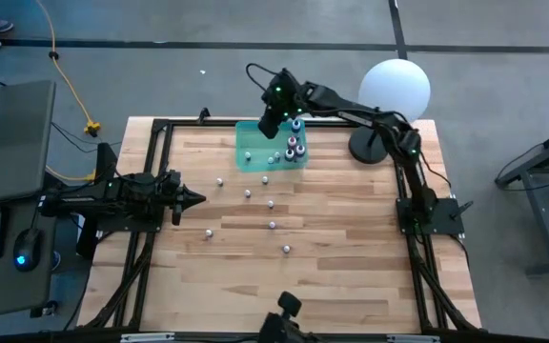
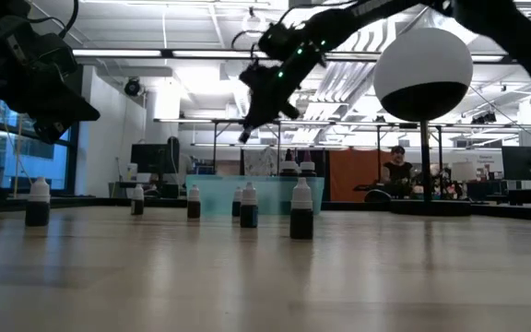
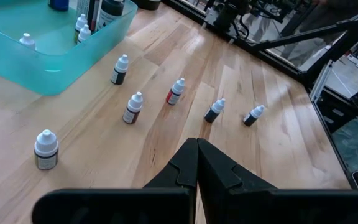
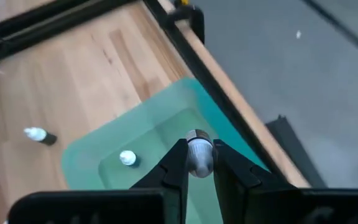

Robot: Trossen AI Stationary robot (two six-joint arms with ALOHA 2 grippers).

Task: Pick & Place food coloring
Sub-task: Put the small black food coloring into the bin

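Tiny food coloring bottles with whitish caps stand on their bases, scattered over the wooden table [image 1: 271,203] [image 3: 133,107] [image 2: 301,207]. Several more stand inside the green translucent tray [image 1: 253,143] [image 4: 160,134], among them a few small bottles [image 4: 128,158]. My right gripper [image 1: 270,124] [image 4: 199,163] hangs above the tray's far part, shut on one bottle. My left gripper [image 1: 196,198] [image 3: 196,149] waits shut at the table's left side, short of the scattered bottles. My right gripper pinches one food coloring bottle between its two fingers, by the whitish cap [image 4: 198,147]. The fingers come from above, pointing down. The bottle is lifted clear over the tray; its lower body sticks out past the fingertips.
A big white globe lamp [image 1: 396,88] stands on a dark base [image 1: 367,148] at the table's far right, next to the right arm. A black frame [image 1: 160,129] runs along the table's edges. Bare wood lies toward the near edge [image 1: 284,295].
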